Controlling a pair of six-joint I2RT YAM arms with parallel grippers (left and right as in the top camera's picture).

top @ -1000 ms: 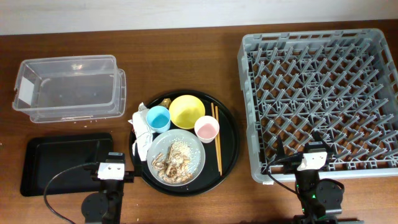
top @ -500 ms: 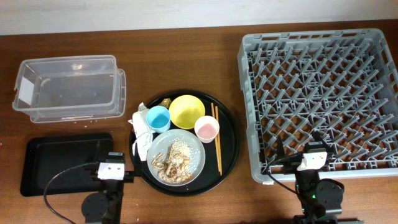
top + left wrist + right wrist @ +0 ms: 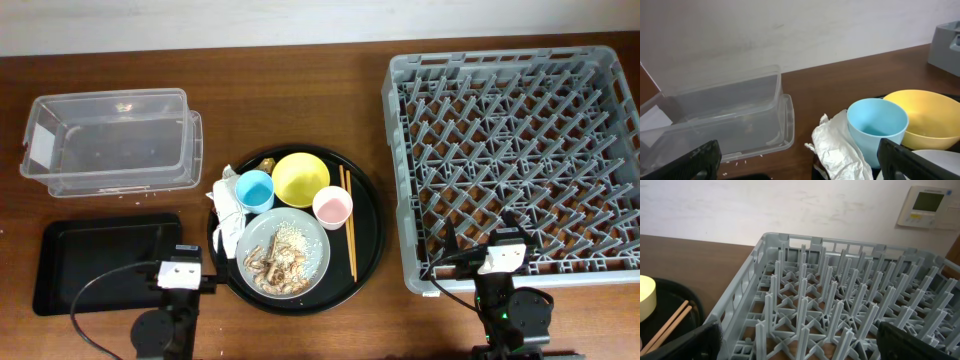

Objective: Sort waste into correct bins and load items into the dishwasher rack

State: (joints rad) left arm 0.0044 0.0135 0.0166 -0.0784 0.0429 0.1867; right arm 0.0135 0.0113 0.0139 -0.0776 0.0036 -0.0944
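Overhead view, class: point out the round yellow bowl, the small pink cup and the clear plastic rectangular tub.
round yellow bowl (image 3: 300,179), overhead view, middle of its inside
small pink cup (image 3: 332,207), overhead view, its open inside
clear plastic rectangular tub (image 3: 110,145), overhead view, its bare floor

Table (image 3: 300,90) — tub (image 3: 108,96), tray (image 3: 90,265), round tray (image 3: 366,236), rack (image 3: 398,180)

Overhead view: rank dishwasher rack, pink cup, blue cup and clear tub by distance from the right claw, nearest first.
From the right claw:
1. dishwasher rack: its near edge is right at the claw.
2. pink cup: to the left, on the round black tray.
3. blue cup: farther left on that tray.
4. clear tub: far left of the table.
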